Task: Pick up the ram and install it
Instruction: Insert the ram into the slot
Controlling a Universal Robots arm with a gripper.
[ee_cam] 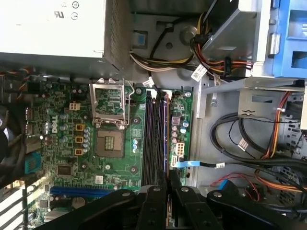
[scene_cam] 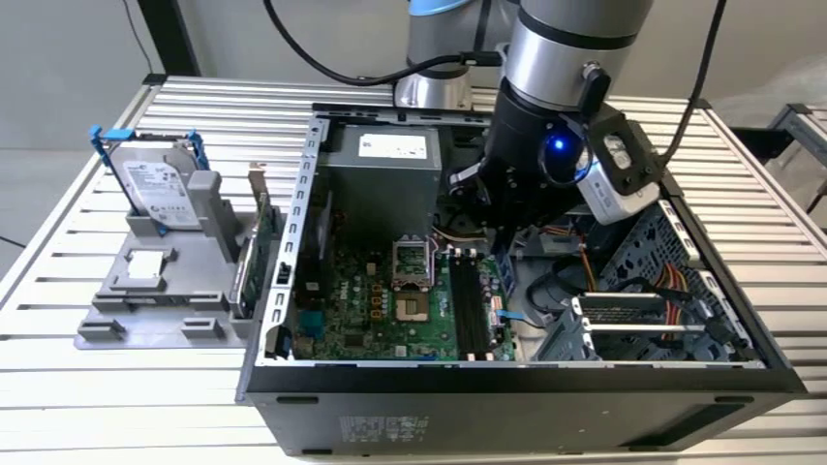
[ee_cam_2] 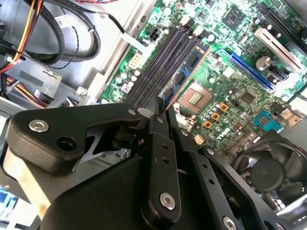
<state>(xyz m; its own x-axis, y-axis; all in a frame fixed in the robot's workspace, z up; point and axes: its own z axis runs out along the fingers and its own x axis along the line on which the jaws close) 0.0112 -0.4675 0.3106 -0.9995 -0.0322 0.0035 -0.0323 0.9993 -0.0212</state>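
– Black gripper (ee_cam_2: pixel 160 108), state?
– Fingers (ee_cam_2: pixel 154 143) drawn together, clamped on one end of the ram (ee_cam_2: pixel 187 74). Same pinch in the first wrist view (ee_cam: pixel 168 176).
– Ram location?
– Bluish board on edge, running lengthwise along the memory slots (ee_cam_2: pixel 163 62), on the side of them farthest from the CPU socket (ee_cam_2: pixel 194 98). Held up above them (not yet seated).
– Socket relative to slots?
– Just beside them, open metal frame, in both wrist views (ee_cam: pixel 109 143).
– Further out?
– Green motherboard (ee_cam: pixel 62 158) carries the slots. A black fan (ee_cam_2: pixel 268 167) sits beyond the socket, away from the slots. Bundled cables (ee_cam: pixel 240 139) lie on the slots' other side, in the grey drive bay area.
– Exterior view?
– The arm (scene_cam: pixel 568 58) reaches down into the open computer case (scene_cam: pixel 517 397), over the slots (scene_cam: pixel 468 310). The power supply (scene_cam: pixel 382 160) sits past the slots' far end.
– Outside the case?
– A grey holder (scene_cam: pixel 155 291) well apart from the slots, toward the exterior view's left. A hard drive in a blue frame (scene_cam: pixel 155 189) stands in it, and a green card (scene_cam: pixel 259 257) stands at its case-side edge.
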